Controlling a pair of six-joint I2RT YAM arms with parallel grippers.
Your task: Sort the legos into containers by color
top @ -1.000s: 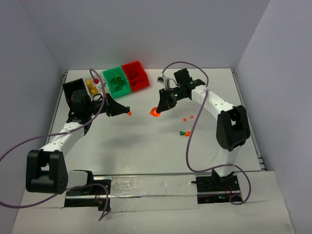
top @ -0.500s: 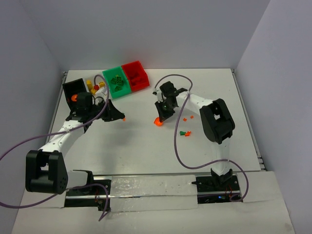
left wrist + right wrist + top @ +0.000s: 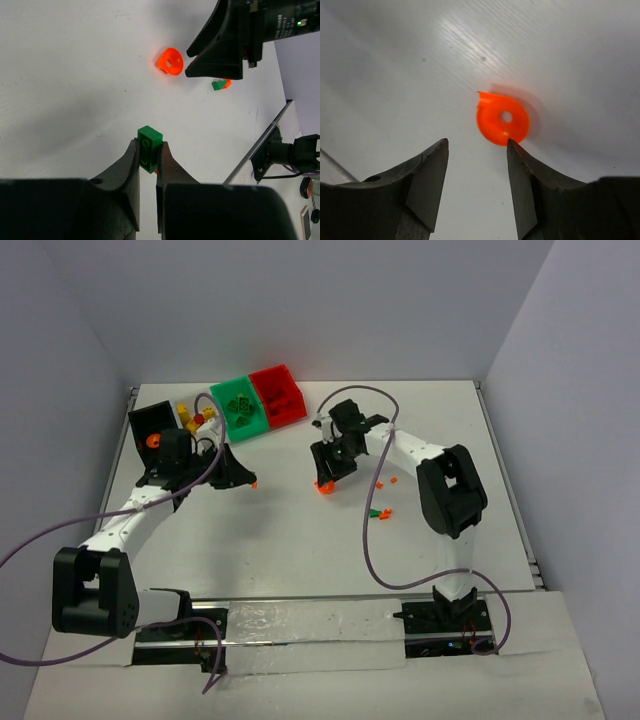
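Legos sit in several places. A green brick [image 3: 149, 156] is pinched between the fingers of the left gripper [image 3: 148, 150], whose jaws are drawn in tight on it, over the white table [image 3: 290, 550]. A round orange piece [image 3: 503, 119] with a hole through it lies flat on the table, just ahead of the right gripper [image 3: 477, 145]. That gripper's jaws stand apart with nothing between them, and in the wrist view the piece lies nearer the tip of the right-hand finger. Further right, loose on the table, are two tiny orange pieces [image 3: 387, 481]. Nearer the arm bases a green and orange pair [image 3: 379, 511] lies close together. At the far side the green bin [image 3: 240, 408], with green pieces in it, and the red bin [image 3: 278, 395] stand side by side, touching. The black bin [image 3: 150, 423] stands at the far left. Yellow pieces [image 3: 186, 418] show between it and the green bin; whether a white bin holds them I cannot tell.
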